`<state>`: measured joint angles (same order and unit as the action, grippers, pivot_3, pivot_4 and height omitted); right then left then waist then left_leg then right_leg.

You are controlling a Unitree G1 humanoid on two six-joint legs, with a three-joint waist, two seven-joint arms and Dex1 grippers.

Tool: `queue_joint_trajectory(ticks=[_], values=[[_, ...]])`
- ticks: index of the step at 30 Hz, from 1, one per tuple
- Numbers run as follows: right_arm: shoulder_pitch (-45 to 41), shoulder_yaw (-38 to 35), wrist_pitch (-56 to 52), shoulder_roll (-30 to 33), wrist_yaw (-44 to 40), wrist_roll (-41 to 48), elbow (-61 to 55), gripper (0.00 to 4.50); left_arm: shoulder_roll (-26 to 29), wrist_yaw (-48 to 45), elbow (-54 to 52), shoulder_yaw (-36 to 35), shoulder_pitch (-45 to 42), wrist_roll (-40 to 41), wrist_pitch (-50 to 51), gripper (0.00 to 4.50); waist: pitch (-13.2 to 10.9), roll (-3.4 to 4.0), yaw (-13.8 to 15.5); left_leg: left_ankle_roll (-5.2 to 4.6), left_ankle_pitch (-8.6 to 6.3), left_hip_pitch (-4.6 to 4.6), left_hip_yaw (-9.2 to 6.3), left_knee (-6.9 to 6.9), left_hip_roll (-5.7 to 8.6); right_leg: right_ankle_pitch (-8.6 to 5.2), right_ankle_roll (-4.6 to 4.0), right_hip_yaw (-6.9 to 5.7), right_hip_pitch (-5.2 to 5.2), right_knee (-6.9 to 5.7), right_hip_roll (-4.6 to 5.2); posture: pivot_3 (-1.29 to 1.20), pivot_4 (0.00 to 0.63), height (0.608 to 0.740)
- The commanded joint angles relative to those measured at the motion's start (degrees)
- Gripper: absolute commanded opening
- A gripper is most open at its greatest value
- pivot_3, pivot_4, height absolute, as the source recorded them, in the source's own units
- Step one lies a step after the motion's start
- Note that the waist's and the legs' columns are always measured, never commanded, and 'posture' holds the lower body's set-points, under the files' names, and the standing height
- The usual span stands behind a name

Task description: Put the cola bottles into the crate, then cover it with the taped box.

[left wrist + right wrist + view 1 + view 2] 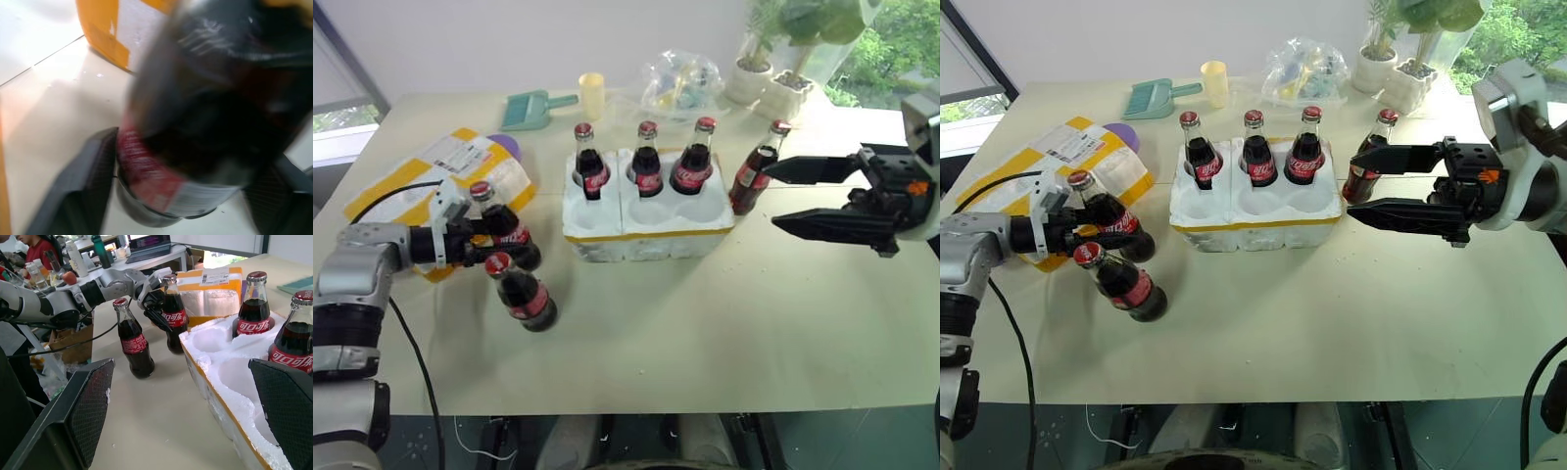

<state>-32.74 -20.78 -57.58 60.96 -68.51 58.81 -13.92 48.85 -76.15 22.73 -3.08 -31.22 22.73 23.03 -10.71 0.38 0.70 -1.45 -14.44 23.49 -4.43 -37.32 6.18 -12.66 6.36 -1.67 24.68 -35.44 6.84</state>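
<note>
Table (705,323) of pale cream stands beside window (342,108) and plants (783,39).

Cola bottle (205,122) between left tool (195,196) fingers (83,181), taped box (112,29) behind on table (49,112).

Cream table (705,323). On it: crate (646,230) at centre w/ 3 cola bottles (648,162) in back wells. Taped box (431,186) lies flat on robot's left, 2 bottles (521,292) upright just beside it. 1 bottle (756,171) stands beside crate's right end. Far edge: teal dustpan (533,108), yellow cup (592,95), clear plastic bag (680,83), white plant pots (769,86).
</note>
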Motion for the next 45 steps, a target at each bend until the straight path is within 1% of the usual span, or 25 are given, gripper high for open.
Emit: queue_joint_trajectory(ticks=[1, 4, 5, 9, 11, 14, 17, 21, 27, 31, 34, 41, 45], values=[[-0.33, -1.26, 1.56, 0.89, 0.16, 0.41, -1.40, 4.50, 1.16, -0.67, -1.14, -0.89, -1.54, -0.11, 0.14, 2.85, 0.00, -0.01, 0.00, 0.00, 0.00, 0.00, 0.00, 0.00, 0.00, 0.00, 0.00, 0.00, -0.01, 0.00, 0.00, 0.00, 0.150, 0.740], [-0.04, -1.00, 2.14, 0.73, 0.52, 0.12, -1.47, 4.50, 2.03, -1.97, -2.15, -1.56, -3.10, 1.22, 2.60, 2.85, -0.01, -0.04, 0.00, 0.00, 0.00, 0.00, 0.00, 0.00, 0.00, 0.00, 0.00, 0.00, 0.00, 0.00, 0.00, 0.00, 0.150, 0.740], [0.16, -0.92, 2.47, 0.61, 0.74, -0.10, -1.61, 4.50, 2.93, -3.31, -2.18, -1.65, -5.11, 1.80, 3.98, 2.85, -0.03, -0.07, 0.00, 0.00, 0.00, 0.00, 0.00, 0.00, 0.00, 0.00, 0.00, 0.00, 0.00, 0.00, -0.01, 0.00, 0.150, 0.740], [1.24, -1.28, 3.40, 0.26, 1.70, -0.56, -1.96, 4.50, 4.52, -7.69, -1.51, -1.15, -13.07, 2.95, 8.42, 2.85, -0.41, -0.71, 0.09, 0.06, 0.04, 0.05, -0.05, -0.04, -0.01, 0.01, -0.01, -0.04, 0.06, -0.12, -0.04, 0.00, 0.150, 0.740], [2.17, -1.76, 3.68, 0.02, 2.30, -0.47, -2.53, 4.50, 4.51, -10.26, -0.51, -0.32, -17.33, 3.28, 10.05, 2.85, -0.42, -0.72, 0.14, 0.06, 0.04, 0.13, -0.10, -0.14, 0.03, 0.02, 0.01, -0.08, 0.06, -0.11, -0.04, 0.00, 0.150, 0.740], [3.98, -2.95, 3.99, -0.14, 3.21, 0.03, -3.70, 4.50, 3.41, -14.11, 3.20, 1.64, -25.06, 2.91, 11.81, 2.85, -0.42, -0.73, 0.07, 0.02, 0.02, 0.15, -0.07, -0.19, 0.09, 0.06, 0.08, -0.07, 0.01, -0.05, -0.04, 0.00, 0.150, 0.740], [5.63, -4.17, 4.19, -0.42, 4.44, 0.40, -4.66, 4.50, 0.96, -16.21, 9.25, 4.09, -32.82, 2.31, 11.71, 2.85, -0.43, -0.75, 0.02, 0.02, 0.03, 0.16, -0.04, -0.21, 0.11, 0.07, 0.10, -0.09, 0.02, -0.07, -0.06, 0.00, 0.150, 0.740], [7.48, -6.10, 3.96, -0.96, 6.30, 1.22, -6.12, 4.50, -2.67, -16.35, 16.07, 8.54, -38.53, 1.30, 7.21, 2.85, -0.44, -0.76, -0.06, -0.01, 0.02, 0.17, -0.04, -0.36, 0.10, 0.07, 0.11, -0.10, 0.02, -0.19, -0.07, 0.00, 0.150, 0.740], [10.97, -9.72, 3.54, -0.90, 8.96, 2.97, -8.53, 4.50, -7.02, -16.35, 21.84, 11.74, -41.52, 1.20, 2.49, 2.85, -0.48, -0.83, -0.07, -0.08, -0.02, 0.22, -0.02, -0.64, 0.07, 0.07, 0.11, -0.05, 0.06, -0.50, -0.04, 0.00, 0.150, 0.740], [12.85, -11.43, 3.49, -0.58, 10.22, 3.81, -9.49, 4.50, -9.07, -16.35, 23.75, 11.42, -42.99, 2.32, 2.14, 2.85, -0.51, -0.88, 0.00, -0.09, -0.02, 0.63, -0.03, -0.84, 0.08, 0.07, 0.11, -0.05, 0.41, -0.62, -0.05, 0.00, 0.150, 0.740], [13.19, -11.92, 3.55, -0.59, 11.33, 4.51, -9.65, 4.50, -10.15, -16.35, 24.83, 12.11, -44.14, 1.64, 0.89, 2.85, -0.51, -0.88, 0.02, 0.07, 0.09, 0.88, -0.03, -0.91, 0.10, 0.09, 0.13, -0.06, 0.65, -0.70, -0.06, 0.00, 0.150, 0.740], [13.07, -11.43, 4.06, -0.75, 13.07, 5.32, -9.68, 4.50, -9.89, -16.35, 24.40, 16.65, -41.78, 0.57, -3.43, 2.85, -0.51, -0.88, -0.05, 0.05, 0.08, 0.89, -0.03, -0.91, 0.10, 0.10, 0.14, -0.05, 0.66, -0.69, -0.04, 0.00, 0.150, 0.740], [12.50, -10.54, 4.43, -0.82, 13.83, 5.24, -9.32, 4.50, -9.10, -16.35, 21.98, 19.24, -39.20, 0.49, -5.24, 2.85, -0.51, -0.88, -0.06, 0.02, 0.06, 0.89, -0.02, -0.91, 0.10, 0.10, 0.14, -0.04, 0.66, -0.69, -0.03, 0.00, 0.150, 0.740]])
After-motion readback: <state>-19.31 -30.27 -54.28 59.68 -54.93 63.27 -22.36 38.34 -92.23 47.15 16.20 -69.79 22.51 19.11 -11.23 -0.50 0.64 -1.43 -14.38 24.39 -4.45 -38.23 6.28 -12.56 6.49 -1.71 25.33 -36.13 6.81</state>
